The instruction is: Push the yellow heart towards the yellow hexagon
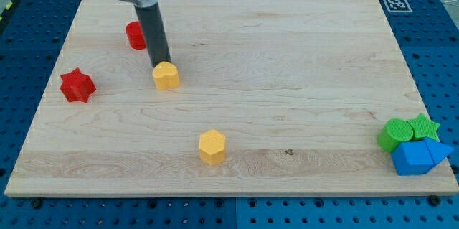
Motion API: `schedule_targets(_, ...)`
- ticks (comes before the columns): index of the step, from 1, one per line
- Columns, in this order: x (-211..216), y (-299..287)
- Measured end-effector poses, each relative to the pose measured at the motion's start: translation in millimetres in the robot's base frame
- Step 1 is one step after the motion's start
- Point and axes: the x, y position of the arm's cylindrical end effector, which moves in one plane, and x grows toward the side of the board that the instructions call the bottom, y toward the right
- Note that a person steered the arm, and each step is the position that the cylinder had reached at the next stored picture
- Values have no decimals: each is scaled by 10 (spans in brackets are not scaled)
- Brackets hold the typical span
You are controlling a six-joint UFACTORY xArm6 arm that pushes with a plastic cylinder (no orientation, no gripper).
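While wooden board (301, 78) overlies blue pegboard (21, 64), my tip (158, 66) touches yellow heart (166, 76).

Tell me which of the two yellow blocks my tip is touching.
The yellow heart: my tip sits against its upper-left edge. The yellow hexagon lies apart, nearer the view's bottom, with bare board around it.

red block (135, 35) half behind rod (153, 35)

A lab: wooden board (287, 78) on blue perforated bench (437, 57).
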Motion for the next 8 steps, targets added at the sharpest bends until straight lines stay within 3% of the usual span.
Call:
schedule_targets(2, 246, 324)
schedule_targets(5, 234, -505)
schedule_targets(8, 621, 312)
